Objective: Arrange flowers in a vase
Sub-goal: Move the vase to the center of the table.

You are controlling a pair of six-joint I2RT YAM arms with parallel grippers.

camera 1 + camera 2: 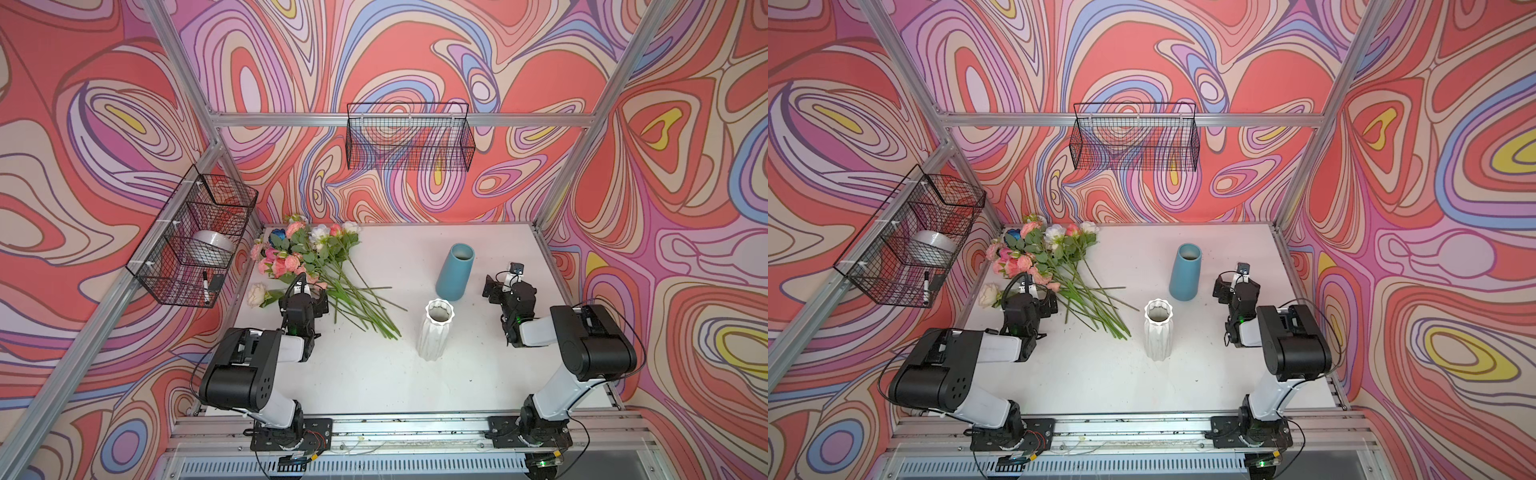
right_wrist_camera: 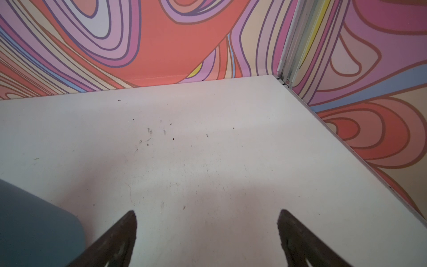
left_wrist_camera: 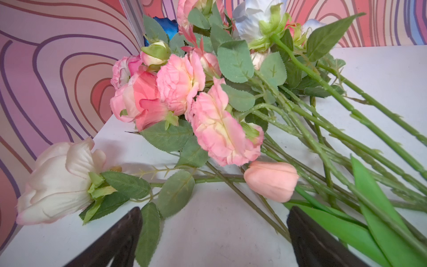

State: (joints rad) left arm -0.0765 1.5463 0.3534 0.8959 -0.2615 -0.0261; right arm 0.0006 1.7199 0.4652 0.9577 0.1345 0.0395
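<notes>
Two grippers released, holding nothing.
Your left gripper (image 3: 213, 211) hovers at the flowers (image 1: 307, 257) on the desk (image 1: 374, 374); your right gripper (image 2: 206, 215) sits beside the blue vase (image 1: 455, 272).

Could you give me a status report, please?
Left gripper open, empty, at the flowers. Right gripper open, empty, beside blue vase. Flowers heaped on table, none in either vase. Nothing in the way.

Walls (image 1: 685, 124) on three sides, swirl print in red, pink, lilac; aluminium frame (image 1: 291, 119) rail across upper centre; black wire basket (image 1: 409, 139) hung there; compartmented basket (image 1: 166, 286) mid-left; white worktop (image 1: 374, 374) lower centre, speckled.
</notes>
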